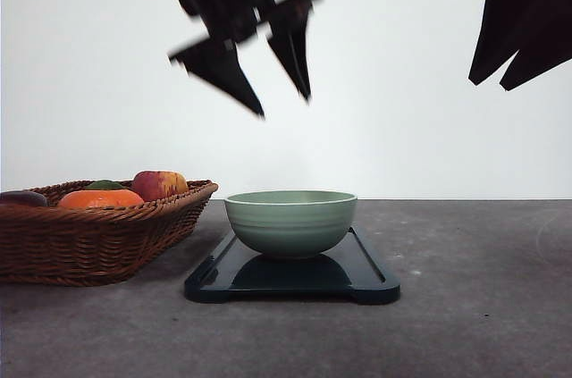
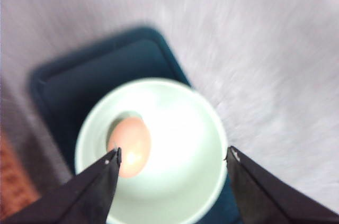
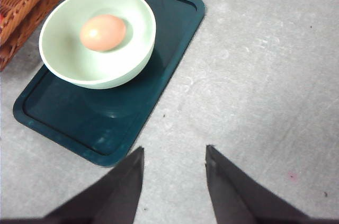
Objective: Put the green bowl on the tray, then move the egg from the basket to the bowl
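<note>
The left gripper point(image 1: 286, 105) hung open and empty, high above the green bowl point(image 1: 290, 222), and the right gripper point(image 1: 500, 79) was also open, raised well to the side. The smooth brown-orange egg point(image 3: 103, 32) lay on its side inside the ridged ceramic bowl, which stood on the glossy dark tray point(image 1: 366, 275) with rounded corners. The woven wicker basket point(image 1: 98, 244), just beside the tray, held fruit; no writing was readable.
</note>
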